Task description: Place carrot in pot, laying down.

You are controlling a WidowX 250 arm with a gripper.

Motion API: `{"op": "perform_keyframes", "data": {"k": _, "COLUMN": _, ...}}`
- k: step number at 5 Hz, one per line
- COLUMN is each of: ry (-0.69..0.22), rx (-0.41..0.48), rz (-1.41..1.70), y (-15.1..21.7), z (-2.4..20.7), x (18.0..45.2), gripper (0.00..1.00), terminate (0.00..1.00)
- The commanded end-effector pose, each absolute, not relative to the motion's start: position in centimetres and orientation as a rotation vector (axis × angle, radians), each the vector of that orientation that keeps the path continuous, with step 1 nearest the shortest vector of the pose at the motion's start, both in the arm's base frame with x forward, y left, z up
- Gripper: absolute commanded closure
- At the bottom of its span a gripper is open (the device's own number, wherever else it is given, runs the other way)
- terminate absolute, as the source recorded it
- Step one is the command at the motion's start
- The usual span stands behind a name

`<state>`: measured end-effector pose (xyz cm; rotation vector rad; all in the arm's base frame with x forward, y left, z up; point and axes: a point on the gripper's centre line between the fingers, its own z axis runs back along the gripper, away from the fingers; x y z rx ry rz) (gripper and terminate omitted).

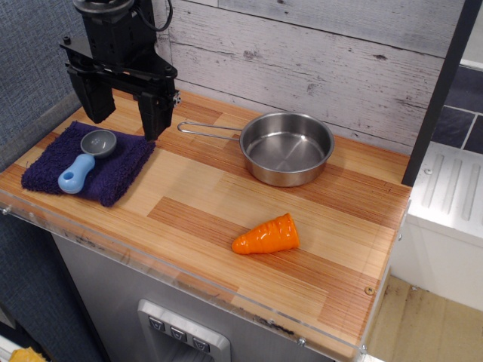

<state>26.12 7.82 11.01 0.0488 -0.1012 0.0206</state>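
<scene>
The orange carrot (pixel 267 236) lies on its side on the wooden table, near the front, its wide end to the right. The steel pot (pixel 287 148) stands empty at the back middle, its thin wire handle (pixel 208 132) pointing left. My black gripper (pixel 126 113) hangs open and empty at the back left, above the far edge of the purple towel, well left of the pot and far from the carrot.
A purple towel (pixel 113 173) lies at the left with a small grey scoop with a blue handle (pixel 87 160) on it. A clear plastic lip (pixel 189 283) runs along the table's front edge. A plank wall stands behind.
</scene>
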Motion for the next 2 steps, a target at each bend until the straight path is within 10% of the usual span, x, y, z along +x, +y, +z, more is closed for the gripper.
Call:
{"op": "perform_keyframes", "data": {"k": 1, "ry": -0.101, "rx": 0.049, "rz": 0.021, "y": 7.8, "z": 11.0, "x": 26.1, "gripper": 0.0, "terminate": 0.0}}
{"op": "perform_keyframes", "data": {"k": 2, "ry": -0.109, "rx": 0.033, "rz": -0.053, "y": 4.8, "z": 10.5, "x": 25.5, "gripper": 0.0, "terminate": 0.0}}
